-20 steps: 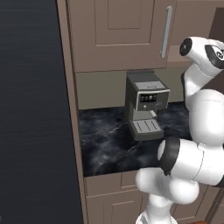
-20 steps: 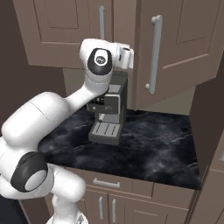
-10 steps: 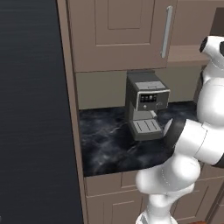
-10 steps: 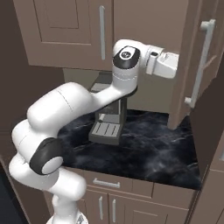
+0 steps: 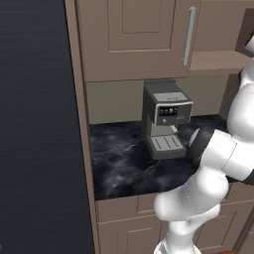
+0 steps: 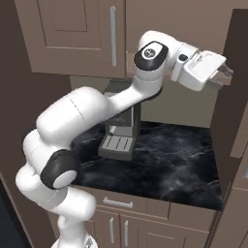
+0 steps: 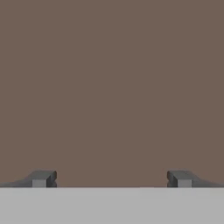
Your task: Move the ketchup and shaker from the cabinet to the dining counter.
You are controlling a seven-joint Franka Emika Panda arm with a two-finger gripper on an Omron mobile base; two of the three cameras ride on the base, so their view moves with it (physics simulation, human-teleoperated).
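**Open jaws at the cabinet, nothing held**

A closed brown cabinet [image 6: 72, 38] door and an open cabinet fill the upper frame of the right base view, above a black marble worktop [image 6: 179, 160] with a coffee machine [image 6: 118, 131] at centre. At upper right the gripper [image 6: 224, 76] faces a plain brown surface, its fingertips [image 7: 41, 178] wide apart at the bottom corners of the hand view, gripping and touching nothing. Neither ketchup nor shaker can be located from these frames. Both are probably light, rigid and smooth; a mid-body grasp looks safest.
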